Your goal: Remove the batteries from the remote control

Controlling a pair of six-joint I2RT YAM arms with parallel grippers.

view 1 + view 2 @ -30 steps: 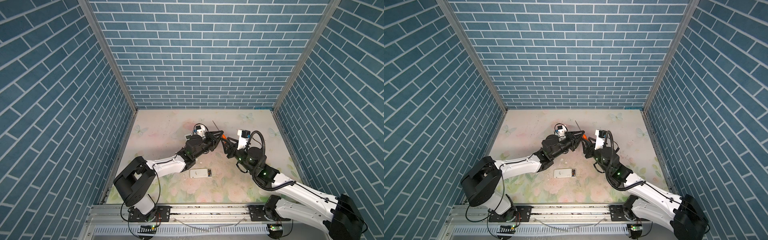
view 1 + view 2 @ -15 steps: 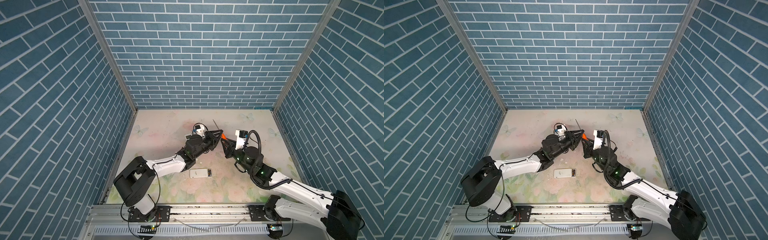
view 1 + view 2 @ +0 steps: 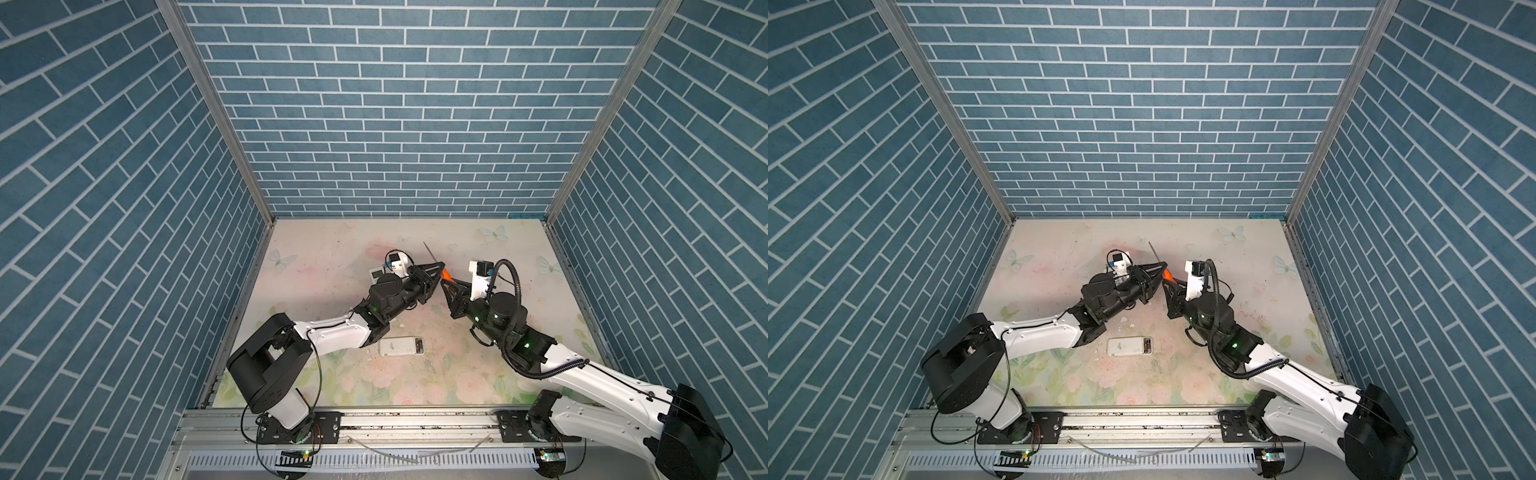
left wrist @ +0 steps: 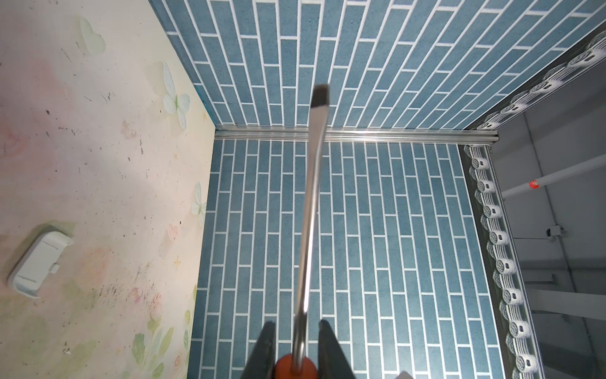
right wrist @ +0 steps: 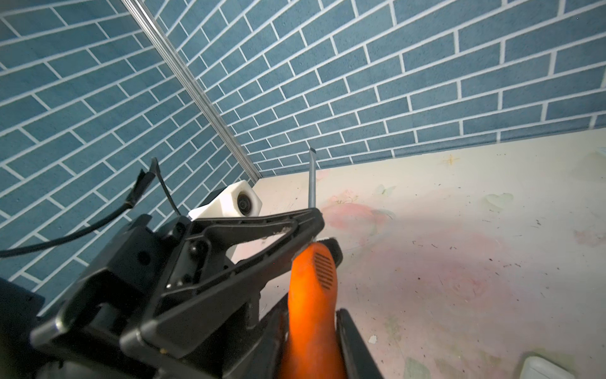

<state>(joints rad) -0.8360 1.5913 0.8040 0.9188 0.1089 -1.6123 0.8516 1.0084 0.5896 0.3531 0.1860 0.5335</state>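
**Left claw (image 4: 296, 329) and right claw (image 5: 311, 315) both clamped on one screwdriver (image 4: 311, 197)**

On the left claw, two black fingers (image 4: 265, 347) pinch the orange handle right where it meets the steel shaft, held a little apart by it. The right claw meets it tip to tip above the middle of the table (image 3: 332, 257). Its pads press the orange handle from both sides (a firm hold, by the look of the right wrist view). Between them the screwdriver hangs in the air, its flat blade pointing up and toward the back wall.

The remote control (image 3: 397, 347) lies flat on the floral table nearer the front edge, just beside the left forearm and well apart from both claws. Its back faces up and the bay at one end stands uncovered. The dark shapes inside look like the batteries (image 3: 1146, 345), too small in both top views to count. A small white cover (image 4: 37, 262) lies flat on the table by itself, apart from the left claw.
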